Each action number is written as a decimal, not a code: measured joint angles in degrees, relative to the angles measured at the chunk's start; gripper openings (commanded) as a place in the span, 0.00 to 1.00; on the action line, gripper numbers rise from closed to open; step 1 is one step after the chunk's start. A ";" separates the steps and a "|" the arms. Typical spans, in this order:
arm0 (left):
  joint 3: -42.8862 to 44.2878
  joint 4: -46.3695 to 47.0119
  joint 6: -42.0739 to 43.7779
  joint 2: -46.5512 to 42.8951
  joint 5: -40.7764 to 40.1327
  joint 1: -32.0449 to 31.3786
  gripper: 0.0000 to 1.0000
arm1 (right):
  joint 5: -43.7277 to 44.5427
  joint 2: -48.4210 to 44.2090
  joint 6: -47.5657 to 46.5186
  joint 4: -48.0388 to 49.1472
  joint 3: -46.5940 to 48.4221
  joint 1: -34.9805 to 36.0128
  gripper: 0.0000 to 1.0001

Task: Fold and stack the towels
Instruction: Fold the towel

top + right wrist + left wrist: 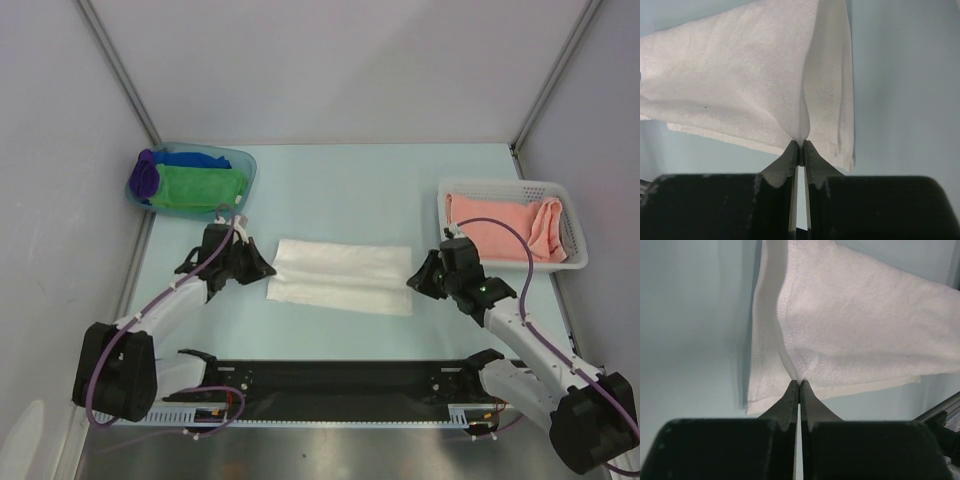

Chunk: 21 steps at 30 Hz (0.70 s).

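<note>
A white towel (342,276) lies folded lengthwise on the pale blue table between my arms. My left gripper (268,268) is shut on its left edge; in the left wrist view the fingertips (799,385) pinch a fold of the white towel (860,325). My right gripper (412,280) is shut on its right edge; in the right wrist view the tips (800,145) pinch the white towel (740,85). A salmon pink towel (505,226) lies in the white mesh basket (575,245). Green (195,187), blue (195,159) and purple (145,176) towels sit folded in the translucent blue tub (245,170).
The tub stands at the table's back left and the basket at the back right. A black rail (330,380) runs along the near edge between the arm bases. Grey walls enclose the table on three sides.
</note>
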 measured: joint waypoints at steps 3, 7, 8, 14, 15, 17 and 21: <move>-0.31 0.02 -0.02 -1.07 0.26 0.00 0.00 | 0.00 -1.18 0.13 -0.81 -0.15 0.13 0.00; -0.57 -0.22 -0.02 -2.91 0.31 0.00 0.00 | 0.02 -1.95 0.63 -1.55 -0.28 0.37 0.00; -0.57 -0.33 -0.02 -3.39 0.31 0.00 0.00 | 0.02 -2.10 0.70 -1.73 -0.37 0.42 0.00; -0.55 -1.51 -0.02 -5.18 0.31 0.00 0.00 | 0.24 -3.19 1.07 -3.08 -0.37 0.42 0.00; -0.48 -1.73 0.00 -5.27 0.28 0.00 0.00 | 0.28 -3.23 1.07 -3.41 -0.20 0.42 0.00; 0.09 -2.64 0.07 -5.29 0.28 0.00 0.00 | 0.33 -3.23 1.07 -3.91 0.39 0.46 0.00; 1.75 -3.21 0.13 -5.29 0.26 0.00 0.00 | 0.39 -3.23 1.05 -4.11 2.21 0.52 0.00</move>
